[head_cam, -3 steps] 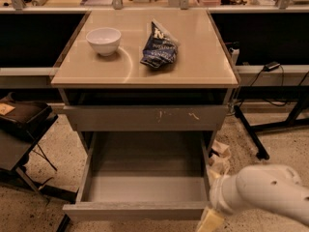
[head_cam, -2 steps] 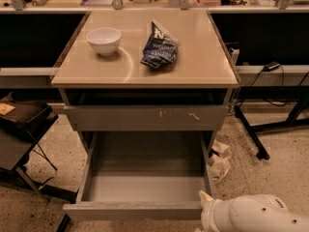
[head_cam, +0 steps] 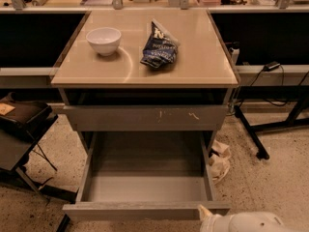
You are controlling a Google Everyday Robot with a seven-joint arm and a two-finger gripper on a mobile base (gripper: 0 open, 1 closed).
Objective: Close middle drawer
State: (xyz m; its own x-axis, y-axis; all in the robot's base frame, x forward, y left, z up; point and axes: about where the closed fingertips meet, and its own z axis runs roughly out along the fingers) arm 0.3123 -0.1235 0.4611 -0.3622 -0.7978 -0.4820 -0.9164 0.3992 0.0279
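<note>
The middle drawer [head_cam: 145, 210] is pulled far out below the tabletop, with its plain grey front nearest the camera and its grey tray [head_cam: 145, 178] bare inside. Above it sits the grey drawer front with pale scratch marks [head_cam: 145, 118], pushed in. My gripper [head_cam: 206, 212] shows at the bottom edge on the end of the white arm [head_cam: 246, 223]. Its pale tip is right at the right end of the middle drawer's front. Most of the gripper is cut off by the frame edge.
A white bowl [head_cam: 103, 40] and a blue chip bag [head_cam: 159, 47] lie on the beige tabletop [head_cam: 193, 66]. Crumpled paper [head_cam: 219, 161] lies on the floor right of the drawer. A dark stand [head_cam: 21, 129] is at the left, and black table legs [head_cam: 251, 134] at the right.
The white arm has dropped lower and shifted left, toward the right end of the middle drawer's front. The drawer has not moved.
</note>
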